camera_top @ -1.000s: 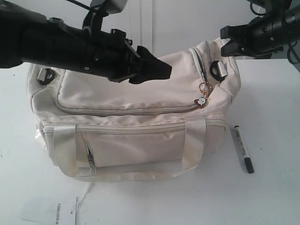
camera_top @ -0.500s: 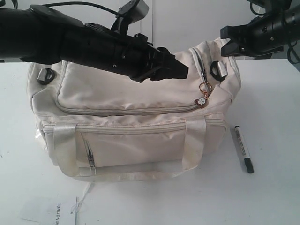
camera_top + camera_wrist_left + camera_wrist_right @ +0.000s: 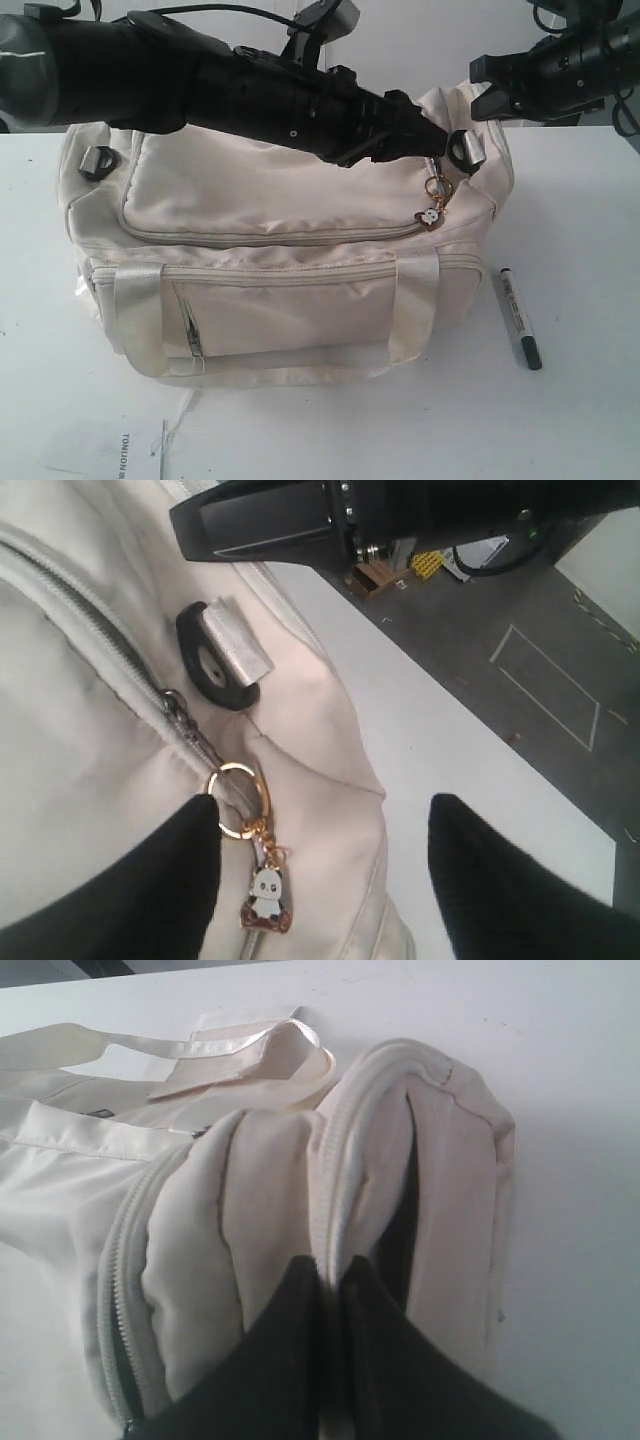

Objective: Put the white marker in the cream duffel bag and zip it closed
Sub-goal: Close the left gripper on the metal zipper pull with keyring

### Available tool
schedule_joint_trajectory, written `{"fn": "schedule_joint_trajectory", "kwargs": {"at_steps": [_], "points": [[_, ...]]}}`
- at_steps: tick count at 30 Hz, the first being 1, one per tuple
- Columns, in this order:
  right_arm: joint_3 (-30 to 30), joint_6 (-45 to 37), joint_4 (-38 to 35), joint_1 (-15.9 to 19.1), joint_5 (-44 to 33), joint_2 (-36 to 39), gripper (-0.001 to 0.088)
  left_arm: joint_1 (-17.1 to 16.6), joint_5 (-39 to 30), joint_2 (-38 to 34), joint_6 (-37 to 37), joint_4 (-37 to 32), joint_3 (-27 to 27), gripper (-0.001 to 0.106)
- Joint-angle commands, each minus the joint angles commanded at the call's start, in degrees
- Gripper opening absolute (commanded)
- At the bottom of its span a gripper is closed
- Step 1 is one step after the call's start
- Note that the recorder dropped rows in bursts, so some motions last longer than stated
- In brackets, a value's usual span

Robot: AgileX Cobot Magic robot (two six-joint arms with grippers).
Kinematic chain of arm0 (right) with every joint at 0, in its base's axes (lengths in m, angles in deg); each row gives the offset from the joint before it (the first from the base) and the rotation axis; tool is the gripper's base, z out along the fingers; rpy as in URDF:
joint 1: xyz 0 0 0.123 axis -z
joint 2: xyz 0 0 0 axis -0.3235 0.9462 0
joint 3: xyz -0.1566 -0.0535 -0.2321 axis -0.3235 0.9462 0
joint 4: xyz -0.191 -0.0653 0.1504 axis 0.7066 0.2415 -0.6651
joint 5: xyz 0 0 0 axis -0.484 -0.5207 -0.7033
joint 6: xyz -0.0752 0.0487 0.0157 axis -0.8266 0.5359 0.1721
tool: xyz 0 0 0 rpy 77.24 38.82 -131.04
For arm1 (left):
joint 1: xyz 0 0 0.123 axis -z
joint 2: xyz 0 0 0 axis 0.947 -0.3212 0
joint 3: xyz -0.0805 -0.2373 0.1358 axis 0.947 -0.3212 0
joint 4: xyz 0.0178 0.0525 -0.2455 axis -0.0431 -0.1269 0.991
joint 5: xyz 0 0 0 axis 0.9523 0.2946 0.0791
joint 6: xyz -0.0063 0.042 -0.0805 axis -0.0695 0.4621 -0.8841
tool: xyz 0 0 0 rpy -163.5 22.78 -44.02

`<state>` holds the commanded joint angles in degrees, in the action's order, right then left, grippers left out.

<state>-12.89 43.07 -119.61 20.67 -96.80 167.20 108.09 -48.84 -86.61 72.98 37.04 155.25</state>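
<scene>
Your left gripper is hovering released, its fingers spread on either side of the charm on the bag. Your right gripper is pinching the bag's end seam. The marker is lying on the table, just right of the bag.

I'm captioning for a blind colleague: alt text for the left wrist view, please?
The open left gripper has the gold ring and panda charm of the cream duffel bag's zip between its fingers. A black strap ring sits on the bag beyond.
</scene>
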Motion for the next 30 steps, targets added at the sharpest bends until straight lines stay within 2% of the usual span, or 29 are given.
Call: {"fn": "schedule_joint_trajectory", "kwargs": {"at_steps": [7,20,30], "points": [[0.0,0.0,0.0,0.0,0.0,0.0,0.0,0.0,1.0,-1.7,-2.8,0.0,0.7,0.064],[0.0,0.0,-0.1,0.0,0.1,0.0,0.0,2.2,4.0,-5.8,-7.6,0.2,0.7,0.063],[0.0,0.0,0.0,0.0,0.4,0.0,0.0,2.2,7.1,-7.4,-8.0,2.7,0.8,0.063]]}}
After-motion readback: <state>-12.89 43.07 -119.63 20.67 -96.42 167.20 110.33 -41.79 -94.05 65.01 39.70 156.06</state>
